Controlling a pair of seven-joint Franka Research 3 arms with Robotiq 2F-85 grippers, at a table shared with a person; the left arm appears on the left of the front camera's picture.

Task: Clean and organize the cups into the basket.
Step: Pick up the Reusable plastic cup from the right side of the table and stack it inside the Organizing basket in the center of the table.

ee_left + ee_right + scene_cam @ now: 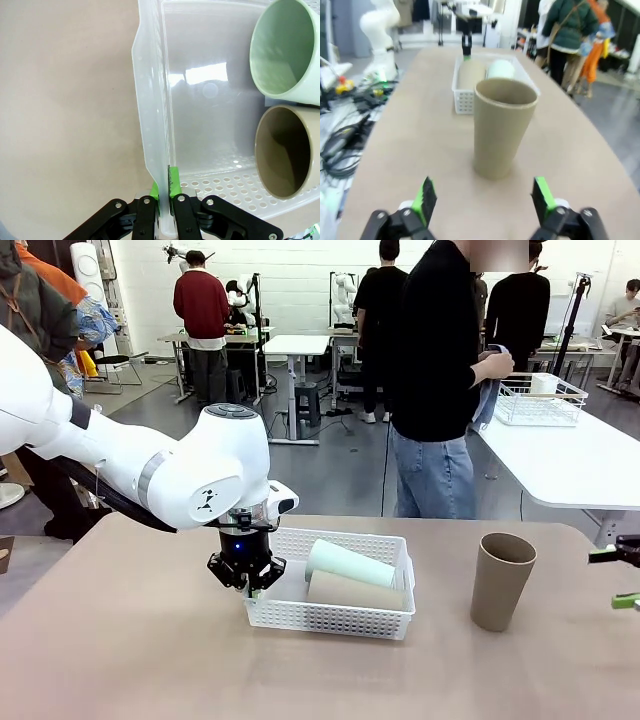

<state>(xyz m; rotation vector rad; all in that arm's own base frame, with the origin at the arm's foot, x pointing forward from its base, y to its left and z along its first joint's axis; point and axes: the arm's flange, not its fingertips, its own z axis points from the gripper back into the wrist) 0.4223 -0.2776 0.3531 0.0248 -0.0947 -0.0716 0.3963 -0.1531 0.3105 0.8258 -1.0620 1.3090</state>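
The white lattice basket (330,618) sits mid-table with two cups lying in it, a mint green one (350,562) behind a tan one (355,590). My left gripper (247,575) is at the basket's left short end. The left wrist view shows it (164,189) shut on the thin end wall of the basket (150,125), with the open mouths of the mint cup (287,50) and the tan cup (287,150) facing it. A third cup (502,580), tan, stands upright to the right. My right gripper (484,196) is open, a short way from that cup (502,130).
A person (435,360) stands at the table's far side handling a blue cloth. Behind to the right, a white table carries a wire basket (540,400). Bare tabletop lies in front of the basket (150,660). Cables (345,140) lie on the robots' bench beside the table.
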